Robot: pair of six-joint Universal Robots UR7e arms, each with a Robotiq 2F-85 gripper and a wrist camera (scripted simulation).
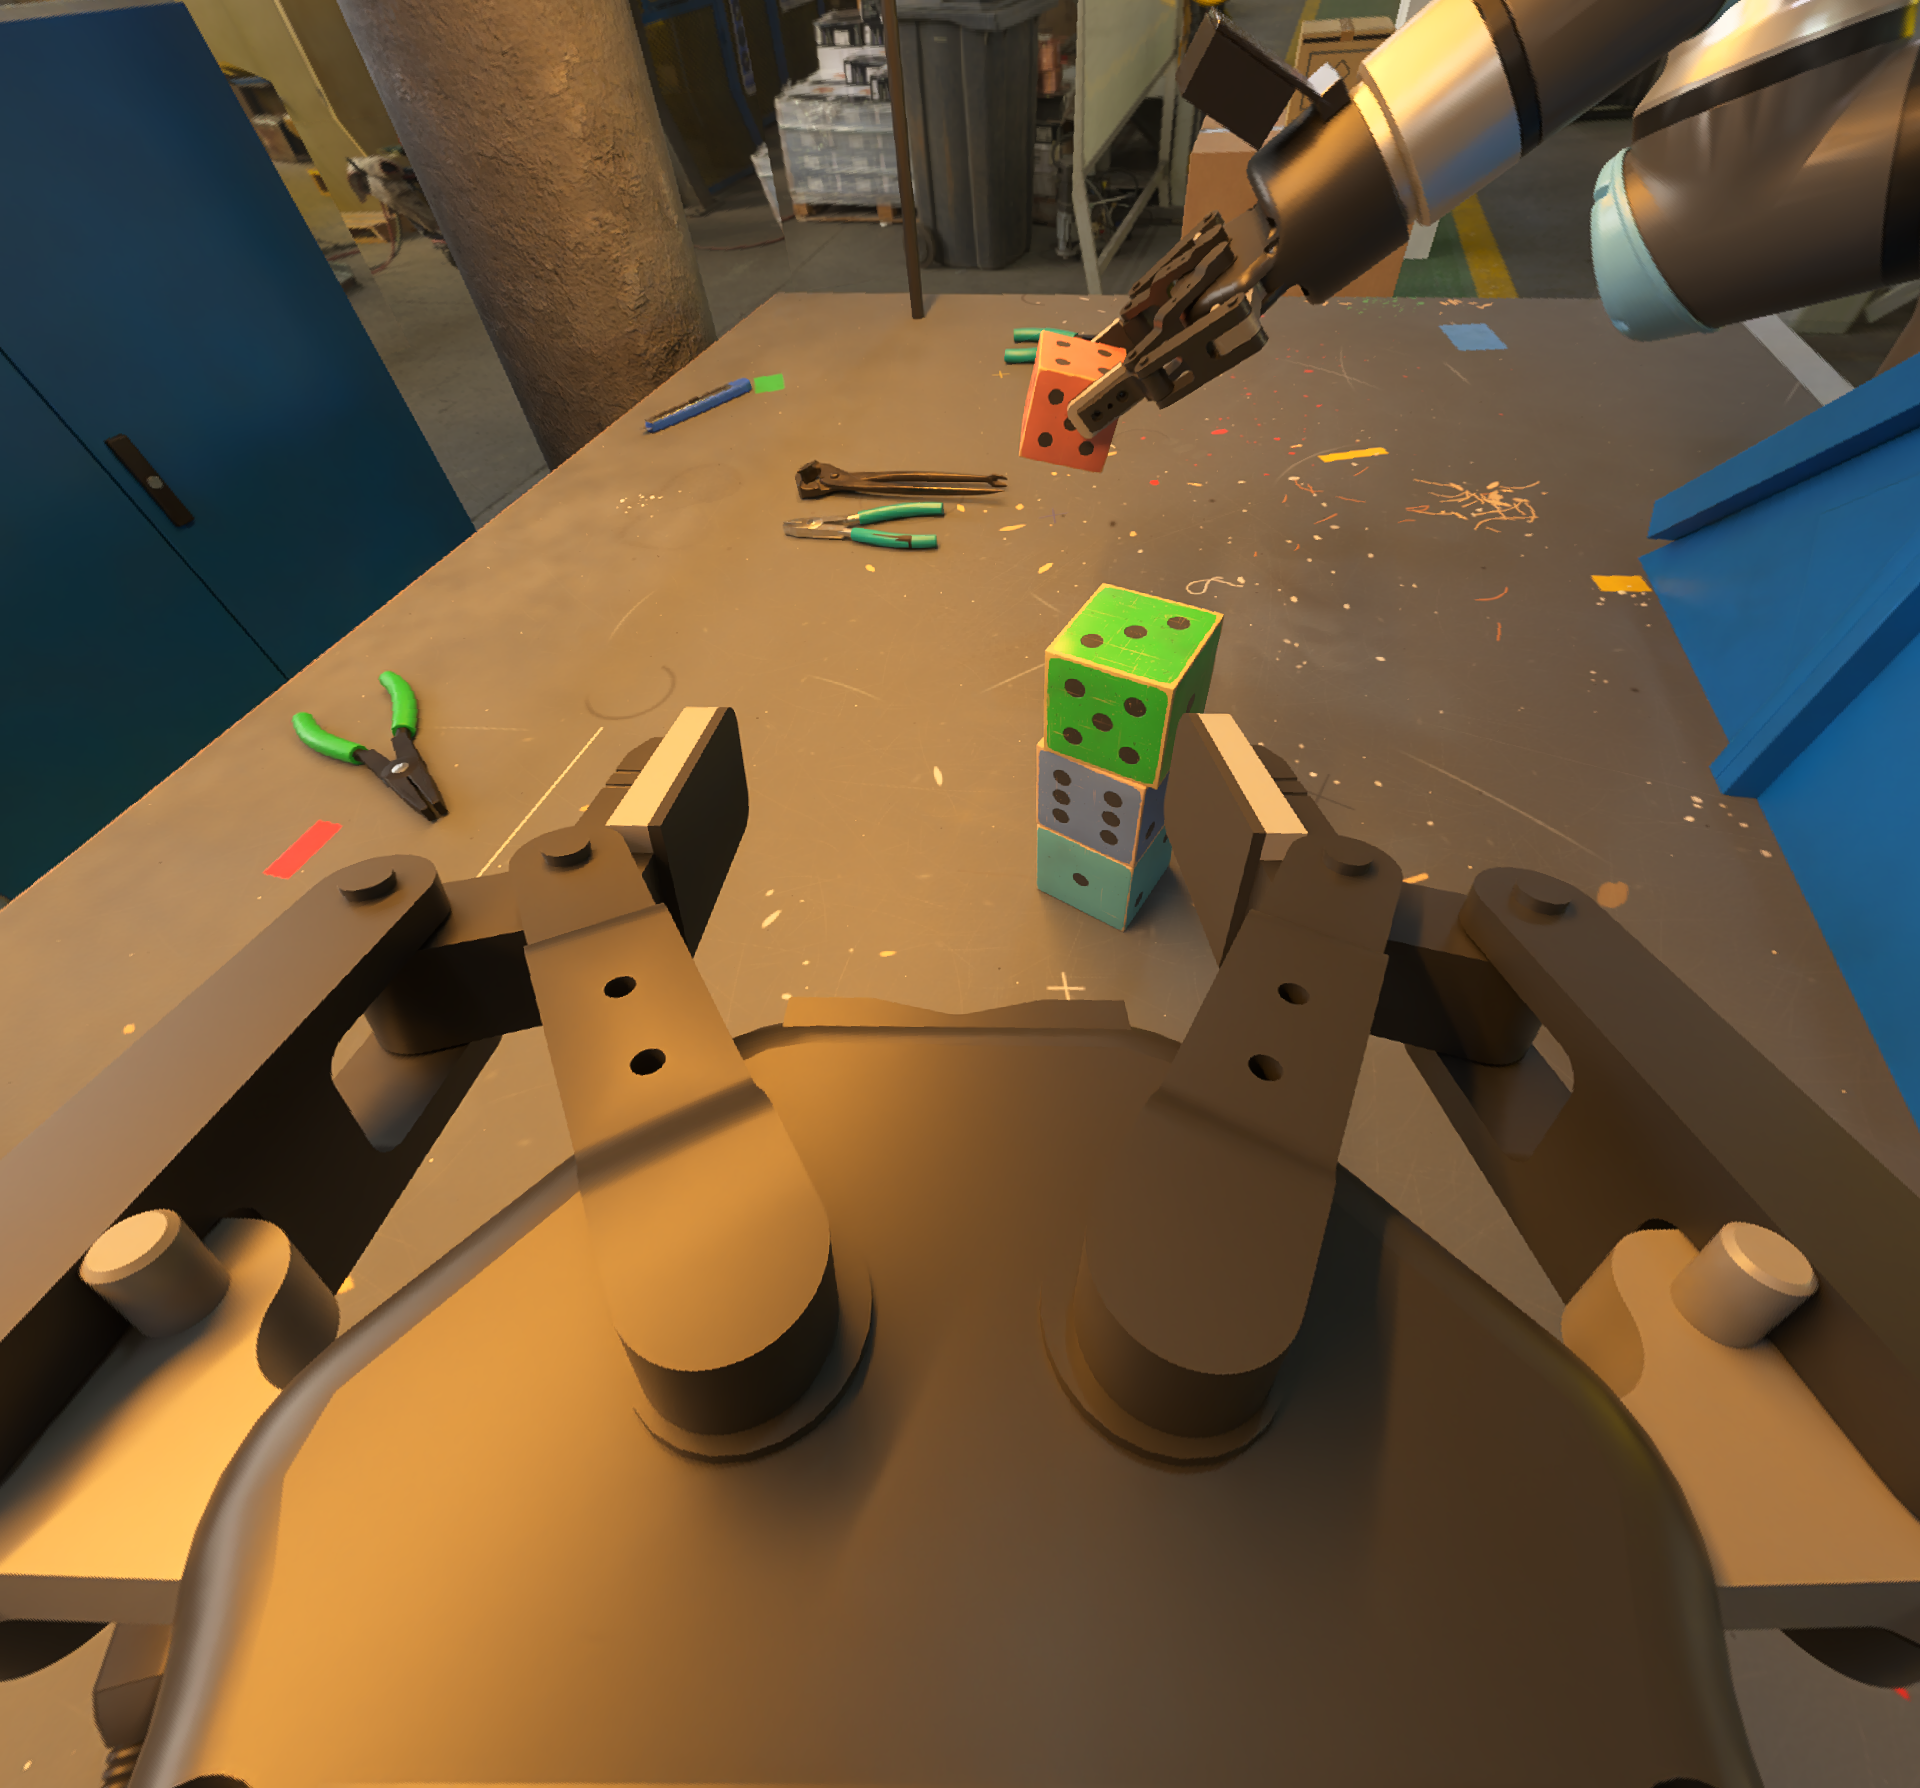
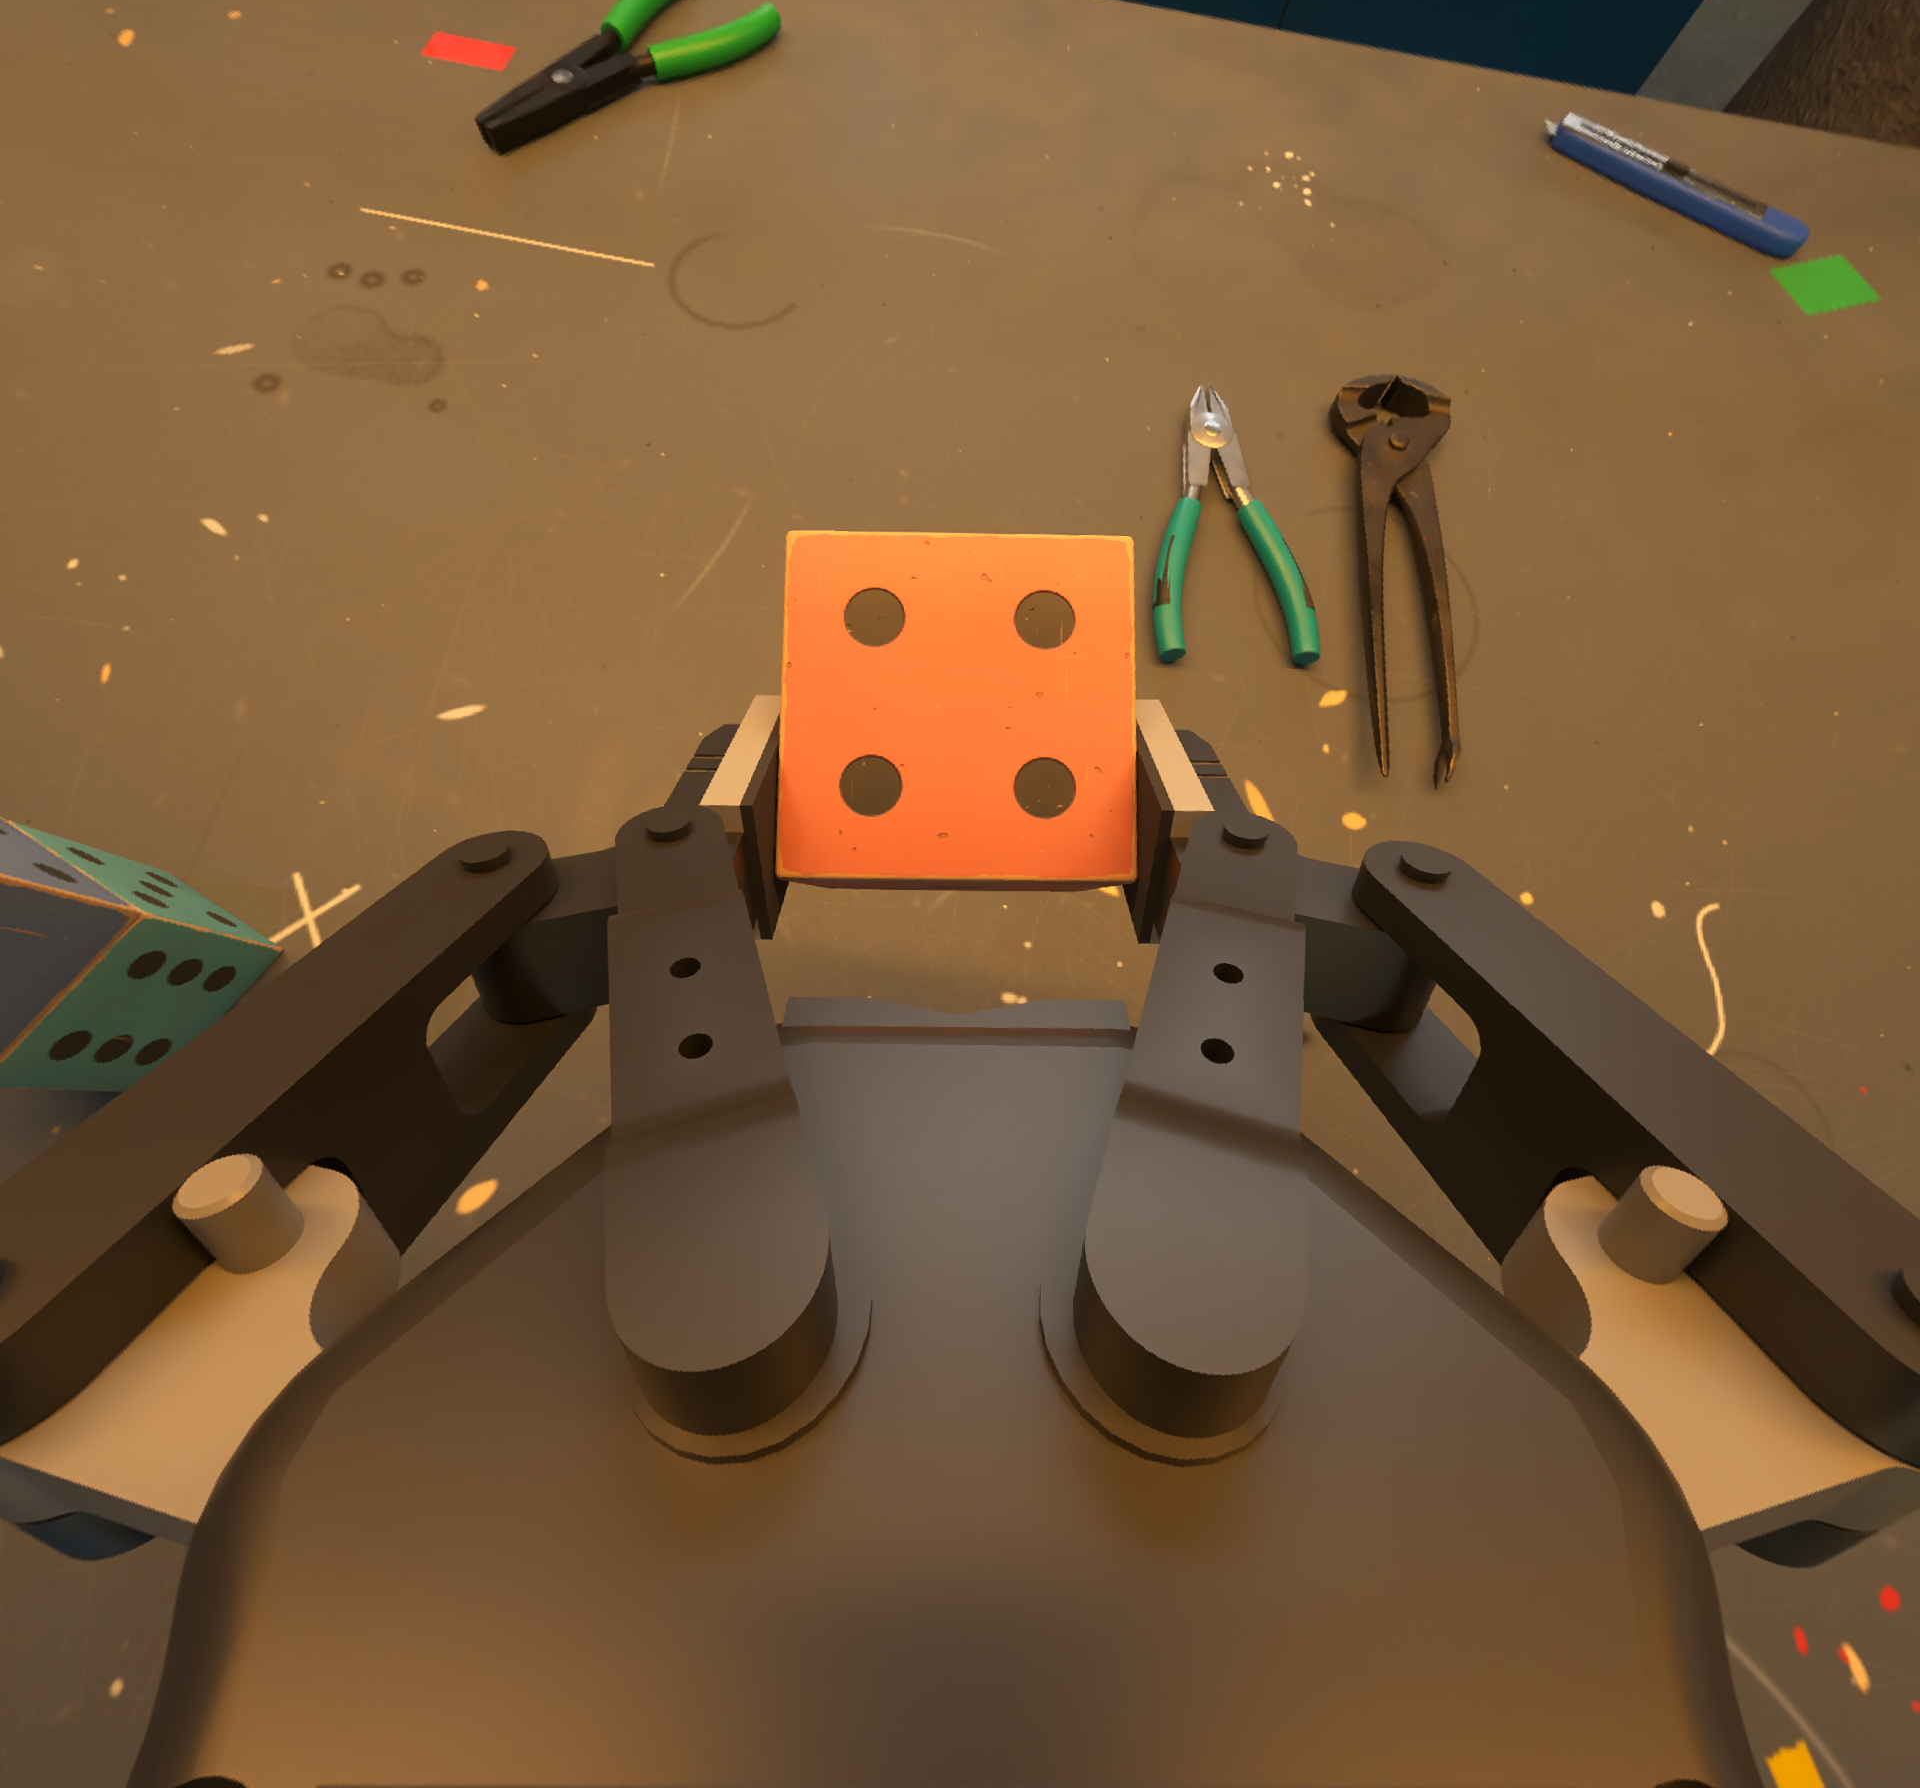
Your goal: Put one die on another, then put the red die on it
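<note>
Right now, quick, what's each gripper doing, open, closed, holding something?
Left gripper: open, empty, beside the dice stack.
Right gripper: closed on the red die, off the table.

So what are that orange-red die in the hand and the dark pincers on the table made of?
The red die looks like painted wood: matte colour, pale worn edges, small chips, though plastic is possible. The right hand grips it. The pincers look like bare steel, dull brown and rusty, with no handle sleeves.

The red die [image 2: 956,710] hangs tilted above the table, apart from the green die [image 1: 1127,684] topping a grey-blue die [image 1: 1091,803] and teal die [image 1: 1086,878].
</note>
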